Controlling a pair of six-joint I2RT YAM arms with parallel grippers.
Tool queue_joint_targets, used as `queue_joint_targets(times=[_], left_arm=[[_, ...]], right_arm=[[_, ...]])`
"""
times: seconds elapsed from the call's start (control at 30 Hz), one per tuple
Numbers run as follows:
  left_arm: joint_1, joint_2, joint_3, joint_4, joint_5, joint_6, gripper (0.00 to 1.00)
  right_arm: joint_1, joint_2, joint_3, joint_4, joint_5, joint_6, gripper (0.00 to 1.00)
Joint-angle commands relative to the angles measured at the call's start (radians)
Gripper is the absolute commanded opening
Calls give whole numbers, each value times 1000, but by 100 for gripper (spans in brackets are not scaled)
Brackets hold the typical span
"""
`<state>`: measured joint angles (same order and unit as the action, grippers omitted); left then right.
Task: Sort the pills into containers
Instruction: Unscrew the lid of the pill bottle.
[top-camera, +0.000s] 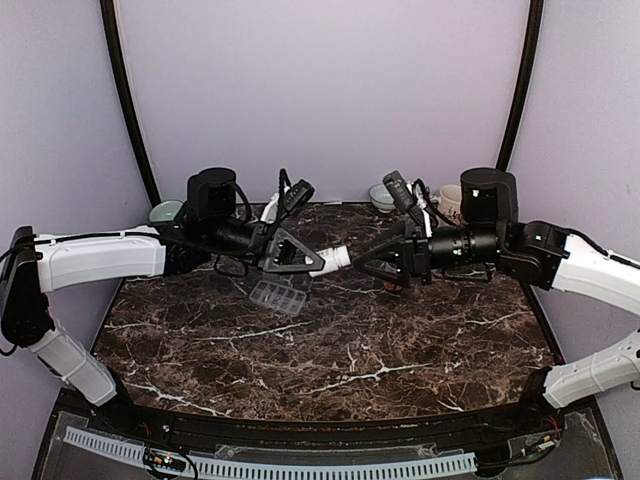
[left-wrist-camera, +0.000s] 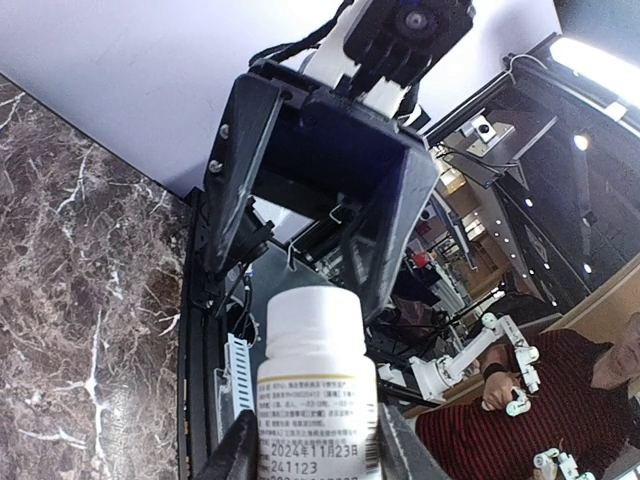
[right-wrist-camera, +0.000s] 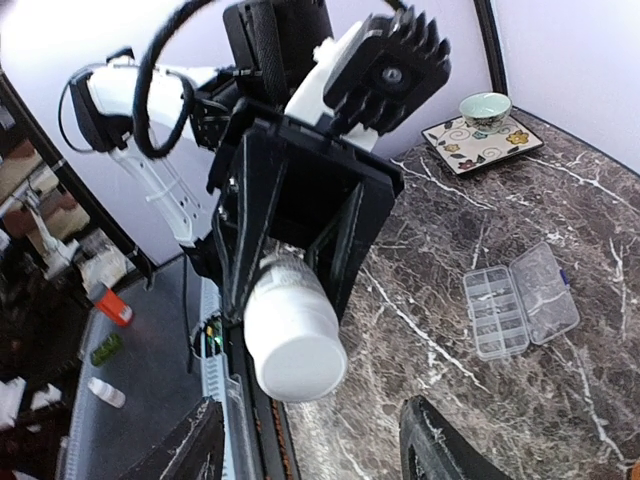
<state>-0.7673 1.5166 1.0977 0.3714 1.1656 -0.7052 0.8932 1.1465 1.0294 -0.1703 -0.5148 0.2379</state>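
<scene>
One white pill bottle (left-wrist-camera: 318, 385) is clamped in the left claw (left-wrist-camera: 316, 442).

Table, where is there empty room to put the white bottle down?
The biggest bare stretch of marble table is at the front, between the clear organizer box and the arms' bases. The front right corner is bare too. The back is crowded: bowls and a mug by the wall, and the left gripper holds the white bottle mid-table.

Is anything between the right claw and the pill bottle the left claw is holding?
Nothing visible. The pill bottle, held by the left claw, points its white end straight at the open right claw.
</scene>
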Motion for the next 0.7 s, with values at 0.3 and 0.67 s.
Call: queue_joint_targets(times=[0.3, 0.67], left_arm=[[5, -93, 28, -165, -165, 265, 0], [3, -85, 44, -227, -188, 329, 0]], right_arm=[[-93, 129, 67, 176, -266, 442, 56], [-101, 180, 101, 208, -309, 524, 52]])
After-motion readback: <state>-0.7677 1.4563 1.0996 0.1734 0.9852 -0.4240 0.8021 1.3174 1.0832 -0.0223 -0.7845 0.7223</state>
